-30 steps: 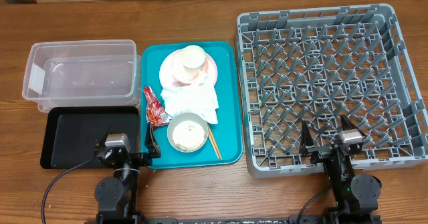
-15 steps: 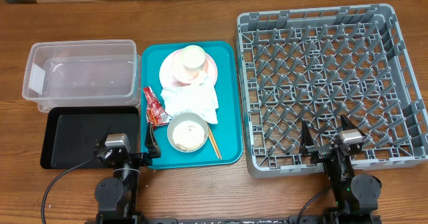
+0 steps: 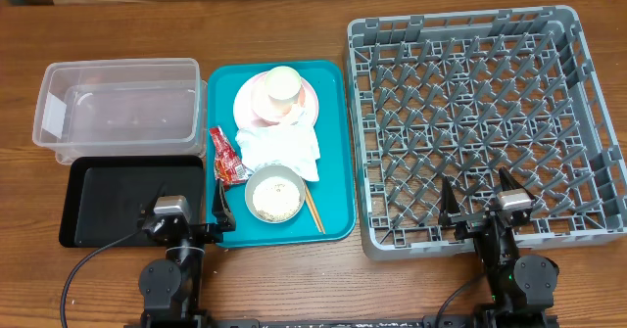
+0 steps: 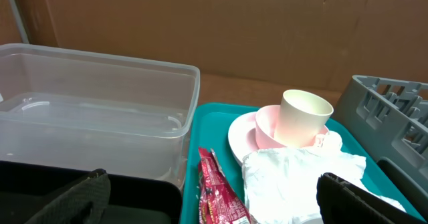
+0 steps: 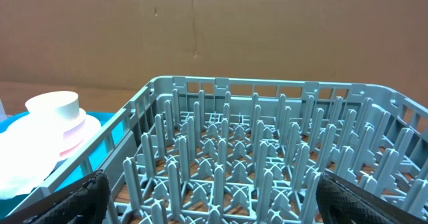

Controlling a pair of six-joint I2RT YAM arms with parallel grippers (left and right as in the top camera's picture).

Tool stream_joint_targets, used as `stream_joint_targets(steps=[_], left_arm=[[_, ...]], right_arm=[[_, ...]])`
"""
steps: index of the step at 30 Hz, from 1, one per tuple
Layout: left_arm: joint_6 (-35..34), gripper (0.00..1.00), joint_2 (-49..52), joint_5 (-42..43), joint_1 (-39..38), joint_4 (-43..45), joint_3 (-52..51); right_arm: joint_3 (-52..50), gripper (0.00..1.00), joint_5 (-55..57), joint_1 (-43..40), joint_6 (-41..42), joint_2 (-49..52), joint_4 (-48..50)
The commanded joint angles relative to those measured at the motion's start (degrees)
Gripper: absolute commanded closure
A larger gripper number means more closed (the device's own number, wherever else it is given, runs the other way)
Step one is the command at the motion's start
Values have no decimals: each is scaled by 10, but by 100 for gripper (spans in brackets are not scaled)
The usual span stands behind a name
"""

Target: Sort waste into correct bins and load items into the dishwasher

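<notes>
On the teal tray (image 3: 333, 152) lie a red wrapper (image 3: 226, 156) (image 4: 217, 196), a crumpled white napkin (image 3: 281, 149) (image 4: 294, 177), a pink plate (image 3: 253, 104) (image 4: 244, 137) bearing a cream cup (image 3: 282, 84) (image 4: 302, 117), a pale bowl with rice grains (image 3: 273, 193), and chopsticks (image 3: 313, 209). The clear tub (image 3: 118, 108) (image 4: 93, 110) and black tray (image 3: 122, 199) stand at the left. The grey dish rack (image 3: 470, 122) (image 5: 267, 157) is at the right. My left gripper (image 3: 188, 209) (image 4: 214, 204) is open at the near edge between the black tray and the teal tray. My right gripper (image 3: 480, 196) (image 5: 214, 197) is open over the rack's near edge.
The wooden table (image 3: 313, 279) runs along the front, where both arm bases stand. A brown cardboard wall (image 4: 234, 23) (image 5: 200, 30) backs the scene.
</notes>
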Motion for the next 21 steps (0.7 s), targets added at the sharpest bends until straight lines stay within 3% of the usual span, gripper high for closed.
stream_joint_targets(steps=[1, 9, 15, 21], left_arm=[[7, 0, -7, 7, 2, 1, -2], [-85, 0, -7, 33, 2, 11, -2], [-119, 0, -7, 137, 2, 13, 9], [-135, 0, -3, 142, 2, -61, 108]], right_arm=[[-6, 0, -3, -2, -2, -6, 3], [-6, 0, -3, -2, -2, -6, 3], [-6, 0, -3, -2, -2, -6, 3], [-6, 0, -3, -2, -2, -6, 3]])
